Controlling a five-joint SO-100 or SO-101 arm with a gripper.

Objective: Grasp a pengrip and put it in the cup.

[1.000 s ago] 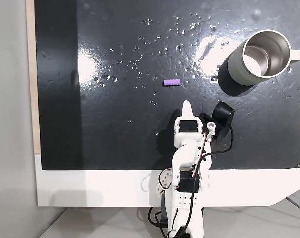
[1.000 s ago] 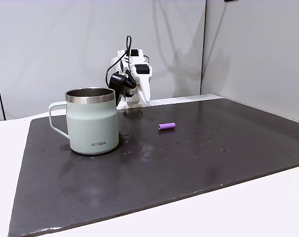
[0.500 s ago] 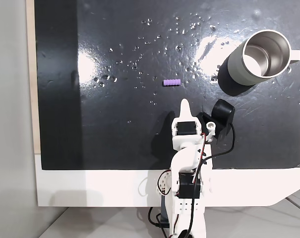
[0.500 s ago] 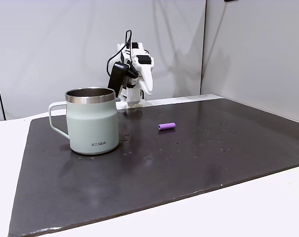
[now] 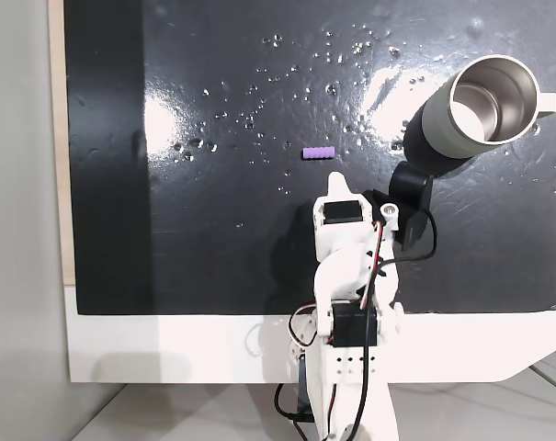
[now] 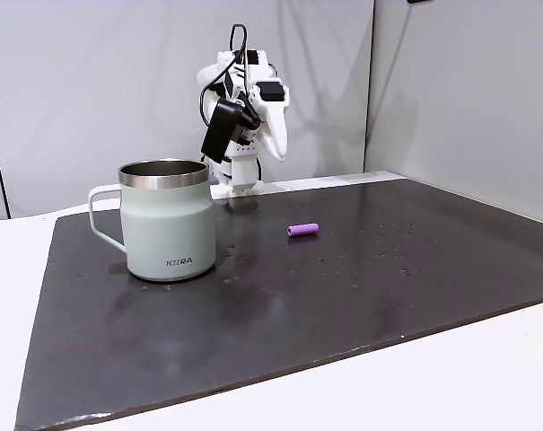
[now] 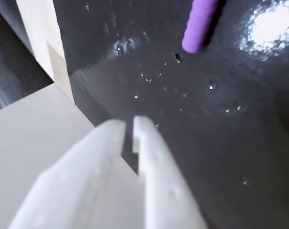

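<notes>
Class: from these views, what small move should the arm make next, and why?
Probably open the tool and lower it forward toward the pengrip. The fingers are nearly closed and raised above the dark mat, short of the pengrip, which lies untouched, apart from the cup.

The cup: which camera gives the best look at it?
The side-on fixed view shows the cup best: whole body, steel rim, handle and lettering, standing upright on the dark mat. The top-down fixed view shows the cup from above, mostly its shiny inside and the handle at the picture's edge.
</notes>
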